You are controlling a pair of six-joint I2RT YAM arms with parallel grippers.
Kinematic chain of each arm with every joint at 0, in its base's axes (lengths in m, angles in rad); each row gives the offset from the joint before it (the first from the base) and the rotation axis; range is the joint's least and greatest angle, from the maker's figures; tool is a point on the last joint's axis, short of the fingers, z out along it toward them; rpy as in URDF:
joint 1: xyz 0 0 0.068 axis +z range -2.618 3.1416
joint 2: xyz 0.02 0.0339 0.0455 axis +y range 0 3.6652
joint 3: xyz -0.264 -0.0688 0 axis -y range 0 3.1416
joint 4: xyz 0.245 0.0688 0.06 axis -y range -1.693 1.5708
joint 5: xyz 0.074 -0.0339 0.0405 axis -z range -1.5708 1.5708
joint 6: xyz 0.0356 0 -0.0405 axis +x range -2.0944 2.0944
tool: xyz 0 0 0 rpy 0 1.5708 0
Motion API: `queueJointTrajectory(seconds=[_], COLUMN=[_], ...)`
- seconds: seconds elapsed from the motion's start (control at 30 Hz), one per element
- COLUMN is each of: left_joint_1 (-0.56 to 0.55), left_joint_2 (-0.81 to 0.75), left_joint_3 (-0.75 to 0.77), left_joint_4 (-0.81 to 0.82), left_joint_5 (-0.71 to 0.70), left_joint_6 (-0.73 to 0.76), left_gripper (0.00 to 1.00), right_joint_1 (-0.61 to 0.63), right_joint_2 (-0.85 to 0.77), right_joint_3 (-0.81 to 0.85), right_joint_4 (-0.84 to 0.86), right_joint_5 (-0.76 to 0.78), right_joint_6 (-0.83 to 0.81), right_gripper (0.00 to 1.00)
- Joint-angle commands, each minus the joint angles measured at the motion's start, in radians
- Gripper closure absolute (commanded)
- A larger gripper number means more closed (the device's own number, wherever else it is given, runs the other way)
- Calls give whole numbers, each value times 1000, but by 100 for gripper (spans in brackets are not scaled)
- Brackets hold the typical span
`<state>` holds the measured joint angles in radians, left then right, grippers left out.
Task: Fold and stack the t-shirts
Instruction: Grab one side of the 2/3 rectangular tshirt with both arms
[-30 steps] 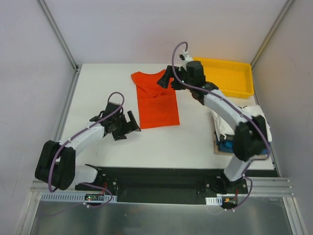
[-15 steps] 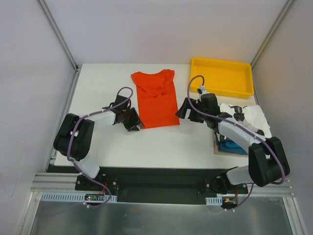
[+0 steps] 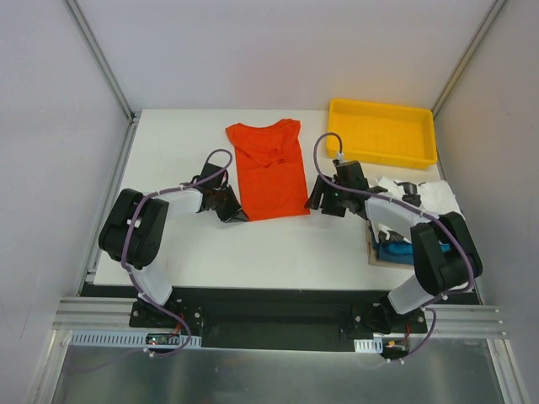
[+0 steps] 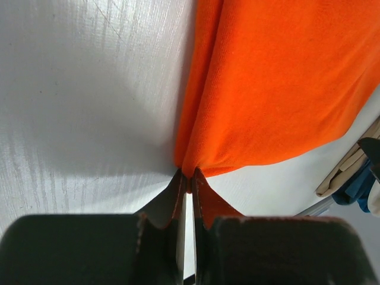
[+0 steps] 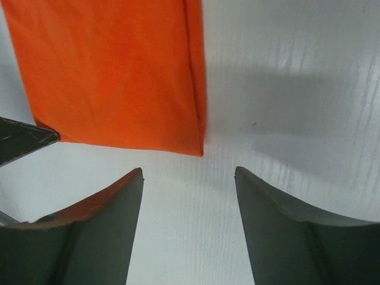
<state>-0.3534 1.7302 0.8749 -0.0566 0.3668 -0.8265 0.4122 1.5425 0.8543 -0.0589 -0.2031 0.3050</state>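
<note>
Nearest, on the right, a blue shirt [image 3: 394,251] and a white shirt [image 3: 438,199] lie piled. The left fingers [image 4: 205,205] pinch the near left corner of the orange shirt [image 3: 269,172]; the right fingers [image 5: 107,219] stand open just before its near right corner. The shirt lies flat on the tabletop [image 3: 185,143], with the tray [image 3: 383,132] beyond.

Plain orange-red tee [image 3: 269,172], yellow tray [image 3: 383,135], white tbl [image 3: 177,143], white+blue tees [image 3: 434,200]

Soft matt cloth — orange t-shirt [image 4: 279,77], smooth, faintly streaked table [image 4: 77,89]
</note>
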Motion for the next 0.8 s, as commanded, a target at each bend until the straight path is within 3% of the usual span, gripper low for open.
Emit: queueJointTrajectory(seconds=[0.0,0.1,0.13,0.37,0.4,0.43,0.47,0.6,0.77], left_joint_1=[-6,-6,-6,-6,-6,-6,-6,-6,-12], left_joint_2=[31,31,32,28,26,22,16,-68,-237], left_joint_3=[1,-1,-1,-10,-11,-14,-26,-99,-295], left_joint_4=[-25,-23,-23,-25,-25,-23,-25,-25,-32], left_joint_5=[-37,-35,-32,-34,-34,-32,-28,-6,18], left_joint_6=[17,17,17,15,17,17,13,10,-6], left_gripper=[100,100,100,100,100,100,100,100,100], right_joint_1=[2,4,4,11,14,17,19,31,102], right_joint_2=[68,129,166,294,297,292,285,188,7], right_joint_3=[86,123,133,203,197,189,175,42,-138], right_joint_4=[-65,-81,-84,-88,-85,-76,-68,-52,-36], right_joint_5=[-18,-15,-24,-102,-108,-116,-124,-188,-245], right_joint_6=[17,16,14,26,29,31,36,32,71], right_gripper=[37,48,56,72,78,93,99,99,99])
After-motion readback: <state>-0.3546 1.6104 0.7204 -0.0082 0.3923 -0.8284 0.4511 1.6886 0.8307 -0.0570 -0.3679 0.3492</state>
